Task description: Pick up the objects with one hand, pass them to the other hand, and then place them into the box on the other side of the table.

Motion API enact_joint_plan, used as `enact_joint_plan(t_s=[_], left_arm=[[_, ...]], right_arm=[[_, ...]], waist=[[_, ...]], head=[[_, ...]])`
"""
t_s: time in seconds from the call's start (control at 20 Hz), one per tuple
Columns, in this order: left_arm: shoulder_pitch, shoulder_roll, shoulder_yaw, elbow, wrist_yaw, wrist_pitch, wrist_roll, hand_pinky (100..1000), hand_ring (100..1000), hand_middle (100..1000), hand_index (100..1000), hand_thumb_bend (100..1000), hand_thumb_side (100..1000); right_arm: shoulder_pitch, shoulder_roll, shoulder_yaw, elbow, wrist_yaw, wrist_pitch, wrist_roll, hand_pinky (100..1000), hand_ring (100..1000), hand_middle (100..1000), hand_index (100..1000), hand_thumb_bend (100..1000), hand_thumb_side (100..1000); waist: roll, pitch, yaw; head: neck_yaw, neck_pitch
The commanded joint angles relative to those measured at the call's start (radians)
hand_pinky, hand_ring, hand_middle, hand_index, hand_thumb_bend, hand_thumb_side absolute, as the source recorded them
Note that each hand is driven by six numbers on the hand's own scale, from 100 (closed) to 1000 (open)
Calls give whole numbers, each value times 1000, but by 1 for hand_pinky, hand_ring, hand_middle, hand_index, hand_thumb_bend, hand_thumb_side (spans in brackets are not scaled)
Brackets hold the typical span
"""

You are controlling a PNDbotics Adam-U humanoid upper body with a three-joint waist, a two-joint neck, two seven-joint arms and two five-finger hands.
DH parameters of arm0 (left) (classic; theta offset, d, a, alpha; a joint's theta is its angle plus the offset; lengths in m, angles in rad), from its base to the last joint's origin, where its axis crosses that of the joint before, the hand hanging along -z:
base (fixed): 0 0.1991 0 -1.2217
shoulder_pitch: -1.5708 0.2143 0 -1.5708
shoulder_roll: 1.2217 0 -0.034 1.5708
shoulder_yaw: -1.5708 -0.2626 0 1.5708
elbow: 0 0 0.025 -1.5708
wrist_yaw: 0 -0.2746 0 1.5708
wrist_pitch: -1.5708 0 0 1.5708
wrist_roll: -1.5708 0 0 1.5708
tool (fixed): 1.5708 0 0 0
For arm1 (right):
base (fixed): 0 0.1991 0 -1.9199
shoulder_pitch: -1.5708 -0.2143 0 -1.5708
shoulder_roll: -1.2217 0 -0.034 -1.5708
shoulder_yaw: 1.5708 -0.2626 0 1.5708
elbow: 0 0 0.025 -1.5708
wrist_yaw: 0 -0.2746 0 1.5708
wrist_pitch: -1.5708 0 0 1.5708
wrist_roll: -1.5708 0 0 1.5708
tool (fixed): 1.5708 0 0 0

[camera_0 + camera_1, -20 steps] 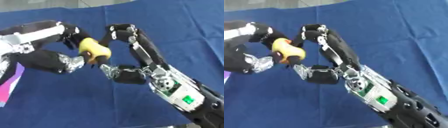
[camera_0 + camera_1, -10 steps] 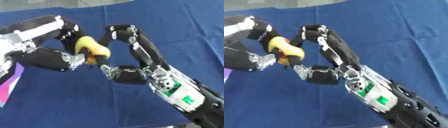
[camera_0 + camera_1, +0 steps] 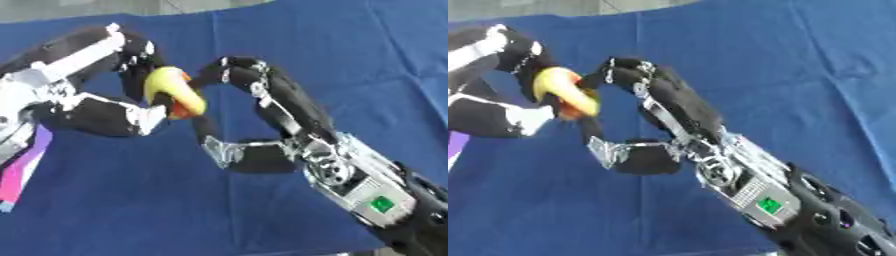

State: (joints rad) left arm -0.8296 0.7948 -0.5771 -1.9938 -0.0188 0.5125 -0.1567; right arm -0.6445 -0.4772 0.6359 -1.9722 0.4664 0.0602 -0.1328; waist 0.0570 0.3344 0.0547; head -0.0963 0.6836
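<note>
The left hand (image 3: pixel 105 107) is curling its fingers and thumb around a yellow object (image 3: pixel 171 90) with an orange part, holding it up above the blue surface (image 3: pixel 332 60). The right hand (image 3: pixel 254 130) is reaching in from the right, its fingertips touching the object's right side, while its thumb is standing apart below, so this hand is spread and not clamped. A pink and purple thing (image 3: pixel 24 167) is showing at the left edge.
</note>
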Motion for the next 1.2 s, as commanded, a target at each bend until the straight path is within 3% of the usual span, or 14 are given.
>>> enact_joint_plan(t_s=[0.05, 0.35, 0.55, 0.9, 1.05, 1.2], left_arm=[[15, 52, 41, -6, -8, -7, 27, 473, 405, 311, 412, 100, 100], [115, 116, 109, -6, -15, -20, 80, 462, 395, 304, 404, 100, 100], [234, 185, 216, -6, -6, -6, 178, 462, 392, 302, 402, 100, 100], [437, 264, 430, -6, 43, 62, 366, 469, 392, 304, 407, 100, 100], [504, 275, 482, 12, 69, 117, 421, 476, 398, 310, 413, 100, 100], [525, 271, 502, 71, 87, 132, 453, 484, 405, 317, 422, 100, 100]], right_arm=[[-8, -8, -5, -14, 32, 23, 17, 896, 863, 775, 953, 100, 709], [2, -9, -6, -11, 35, 32, -8, 896, 866, 779, 947, 100, 704], [14, -20, -12, -9, 39, 23, -25, 897, 864, 777, 943, 100, 693], [42, -51, -38, -27, 43, 6, -41, 898, 859, 774, 934, 100, 569], [59, -63, -56, -28, 46, -11, -70, 897, 855, 770, 930, 100, 539], [72, -70, -69, -28, 49, -35, -100, 896, 851, 767, 926, 100, 520]], waist=[[-3, -16, 0], [-7, -12, 0], [-11, -12, 0], [-25, -14, 7], [-35, -16, 5], [-45, -16, 1]], head=[[8, -8], [18, -16], [42, -18], [143, -27], [190, -28], [221, -23]])
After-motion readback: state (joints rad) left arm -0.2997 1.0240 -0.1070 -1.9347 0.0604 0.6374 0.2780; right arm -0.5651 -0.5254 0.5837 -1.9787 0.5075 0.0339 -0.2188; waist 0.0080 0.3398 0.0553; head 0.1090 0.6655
